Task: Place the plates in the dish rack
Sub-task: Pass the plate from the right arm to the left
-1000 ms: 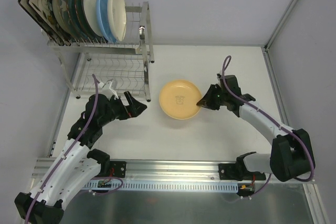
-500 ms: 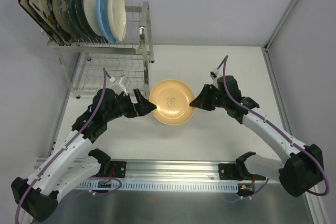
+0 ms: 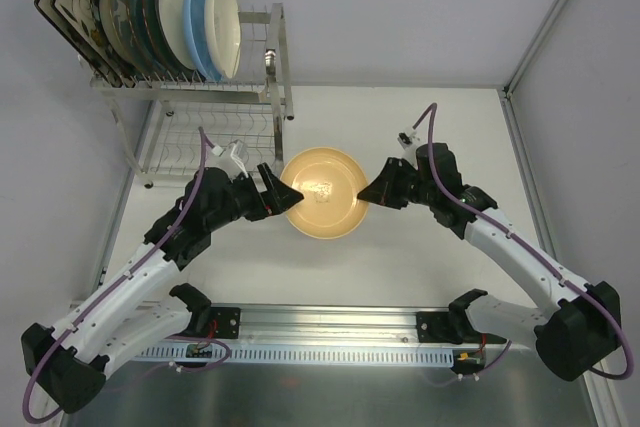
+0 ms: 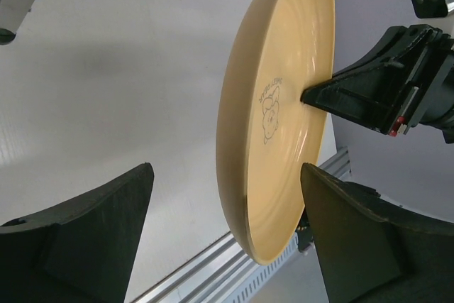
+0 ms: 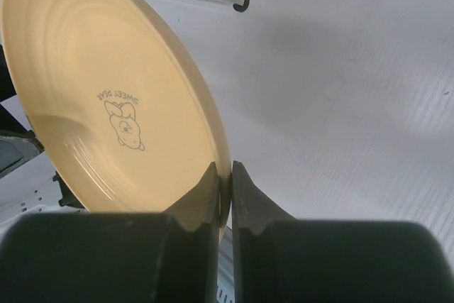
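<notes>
- Lettering on the pale yellow plate [image 5: 106, 54]: brown capitals, "SWEET" plus a second word that looks like "BEAR", upside down in the right wrist view, with a small bear drawing [image 5: 126, 124] just beside them.
- No other writing readable anywhere.
- Right gripper [image 3: 368, 195]: pinched almost fully together on the plate's thin rim at 3 o'clock in the top view, one finger against each face.
- Left gripper [image 3: 280, 197]: spread wide at the plate's 9 o'clock rim, rim inside the gap; no clear contact with either finger in the left wrist view.
- Plate position: tilted up between the two grippers over the middle of the white table [image 3: 440, 117], at about 5 o'clock from the dish rack [image 3: 276, 59] and apart from it.
- Plate make: round, shallow, smooth and glossy, with faint concentric rings in the well and a rounded lip.
- Rack make: silver metal, thin wire slots inside a flat-bar frame, two tiers.
- Upper tier at 11 o'clock: other plates [image 3: 160, 17] standing on edge in a close row, dark patterned ones at the far end, then light blue and cream nearest.
- Gripper fingers: matte black, wedge-shaped.
</notes>
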